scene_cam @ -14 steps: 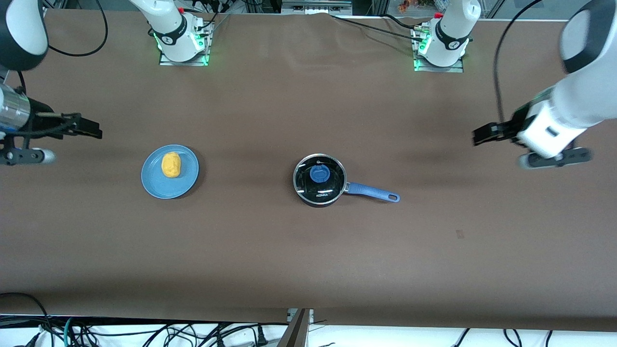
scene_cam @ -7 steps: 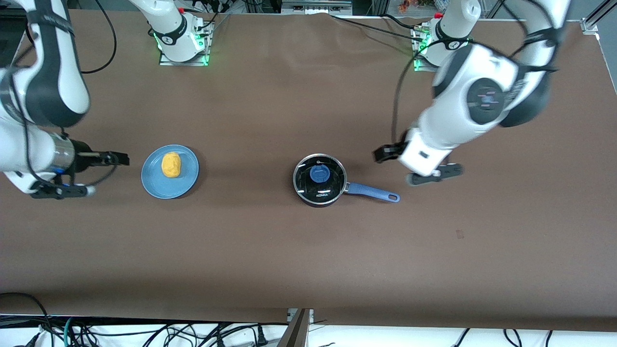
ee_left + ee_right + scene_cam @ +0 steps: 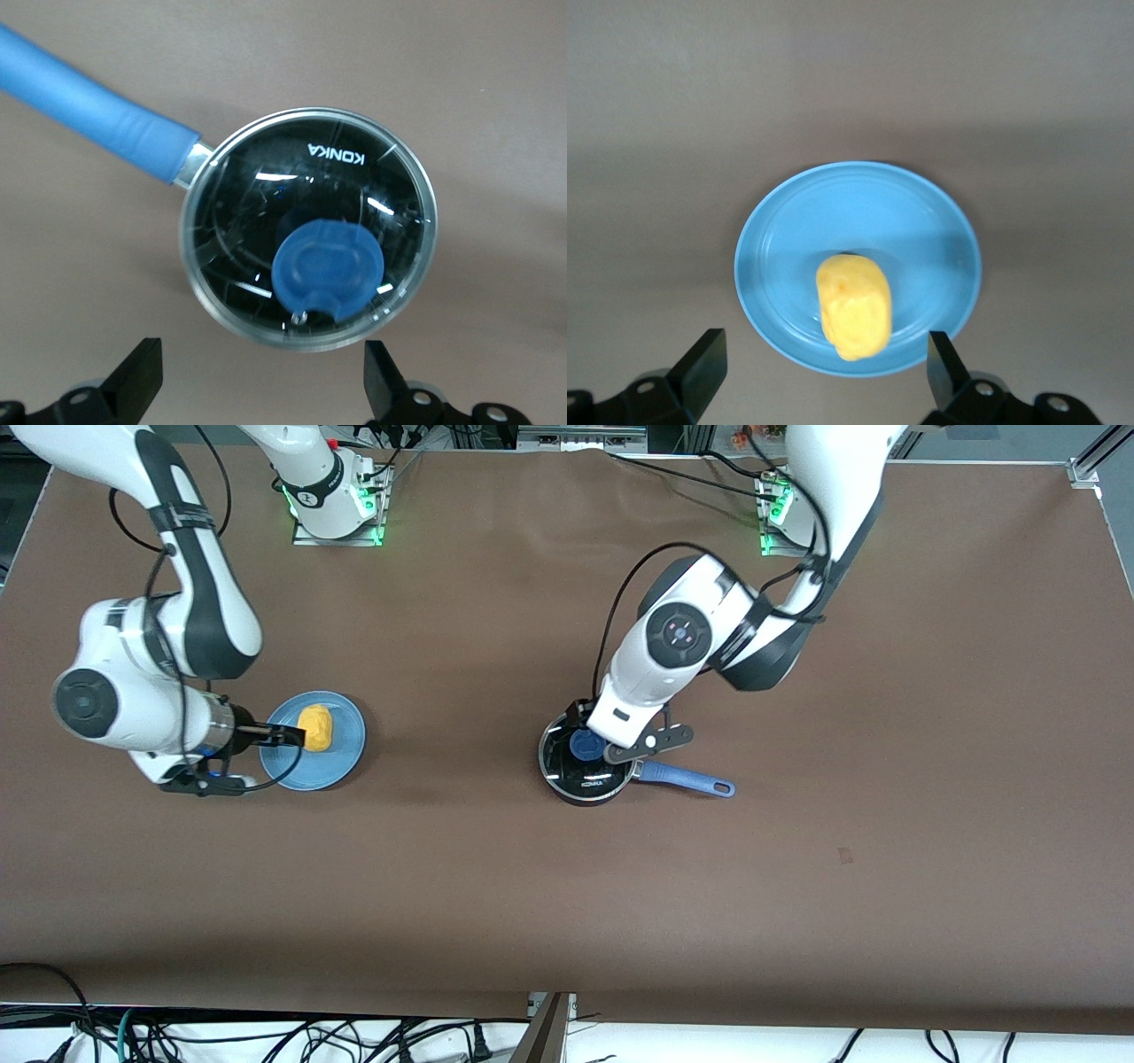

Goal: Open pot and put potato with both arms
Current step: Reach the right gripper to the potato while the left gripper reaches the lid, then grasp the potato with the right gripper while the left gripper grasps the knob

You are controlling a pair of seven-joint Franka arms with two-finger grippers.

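The black pot [image 3: 580, 792] stands mid-table with its blue handle [image 3: 687, 779] toward the left arm's end. The glass lid [image 3: 563, 758] with a blue knob [image 3: 585, 744] rests on it. My left gripper [image 3: 586, 724] hangs open over the lid's edge. In the left wrist view my left gripper [image 3: 261, 385] is wide open just off the lid [image 3: 354, 204] and its knob [image 3: 326, 270]. The yellow potato [image 3: 314, 728] lies on a blue plate [image 3: 341, 759]. My right gripper [image 3: 285, 736] is open beside the potato [image 3: 853, 305], over the plate's rim [image 3: 921, 221].
The brown table [image 3: 496, 886] holds only the pot and the plate. The arm bases [image 3: 332, 505] stand at the table edge farthest from the front camera. Cables hang past the edge nearest the camera.
Both arms have swung in from the table's ends. The left gripper came over the pot's lid, and the right gripper came up to the plate beside the potato. Pot, lid and potato have not moved.
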